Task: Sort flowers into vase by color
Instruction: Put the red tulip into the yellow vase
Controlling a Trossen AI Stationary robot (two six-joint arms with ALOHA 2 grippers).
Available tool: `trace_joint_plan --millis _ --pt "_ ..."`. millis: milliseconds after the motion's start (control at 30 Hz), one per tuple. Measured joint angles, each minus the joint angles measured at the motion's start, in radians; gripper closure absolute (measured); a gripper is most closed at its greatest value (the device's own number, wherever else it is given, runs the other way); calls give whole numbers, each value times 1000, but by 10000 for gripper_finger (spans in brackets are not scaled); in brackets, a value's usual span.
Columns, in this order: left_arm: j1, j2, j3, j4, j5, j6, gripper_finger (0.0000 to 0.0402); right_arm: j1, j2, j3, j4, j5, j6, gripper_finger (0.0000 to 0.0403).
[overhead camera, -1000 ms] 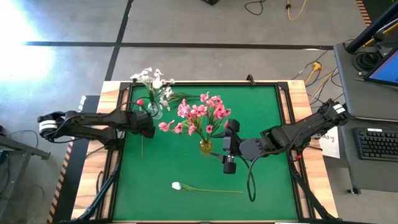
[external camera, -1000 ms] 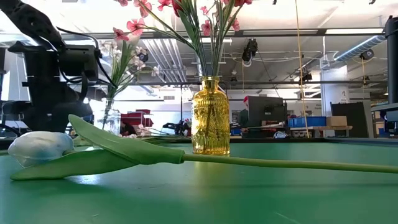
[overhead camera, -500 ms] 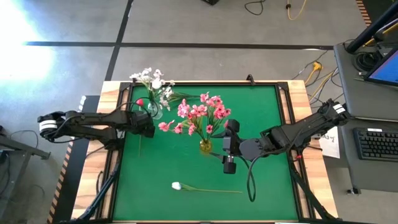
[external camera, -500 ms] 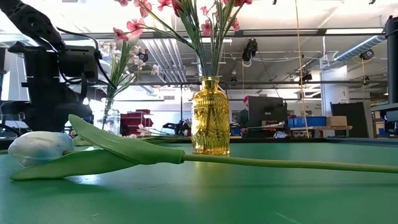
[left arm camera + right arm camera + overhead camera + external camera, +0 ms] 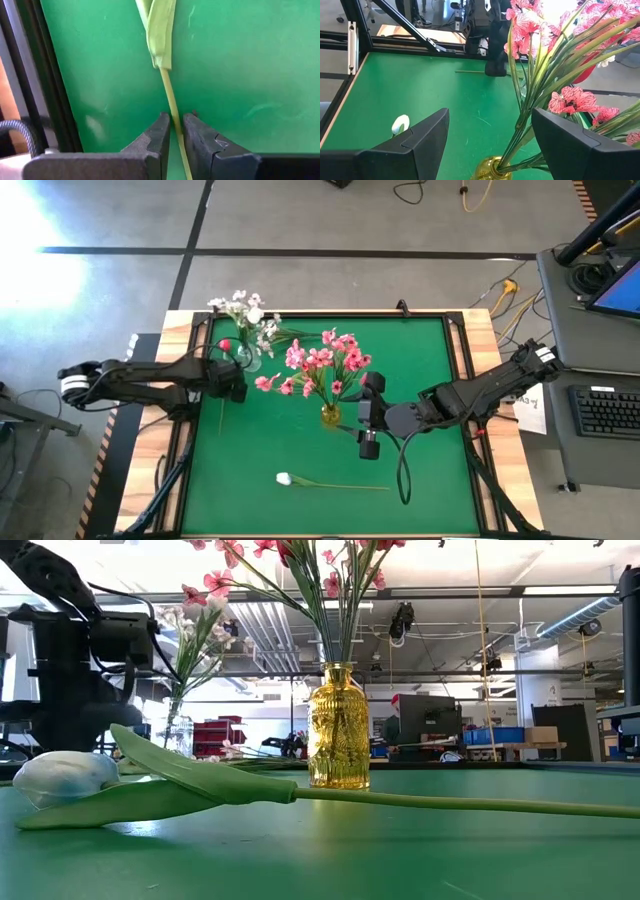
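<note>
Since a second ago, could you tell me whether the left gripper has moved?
Yes, slightly: in the high view the left gripper has drawn back toward the table's left edge, away from the clear vase.

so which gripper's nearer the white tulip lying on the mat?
Right. The right gripper hangs open beside the yellow vase, a short way from the white tulip. The left gripper is over by the clear vase, shut on a green stem.

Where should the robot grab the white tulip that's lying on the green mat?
Probably on the bare green stem, partway along, coming straight down from above. The white tulip lies flat on the green mat, alone, with its stem running sideways, so fingers set across the thin stem could pinch it without squashing the soft bloom or the leaf.
</note>
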Motion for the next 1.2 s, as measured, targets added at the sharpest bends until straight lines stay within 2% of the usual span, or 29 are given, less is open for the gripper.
trace_joint_plan --millis 267,500,733,1200 --pt "0 -99 41 -44 1 29 365 0 0 0 0 0 0 126" --pt "0 -159 117 -166 -10 42 365 0 0 0 0 0 -1 126" --pt "0 -159 96 -164 -69 13 359 0 0 0 0 0 -1 126" --pt "0 -101 36 -14 -146 19 294 0 0 0 0 -49 8 126"
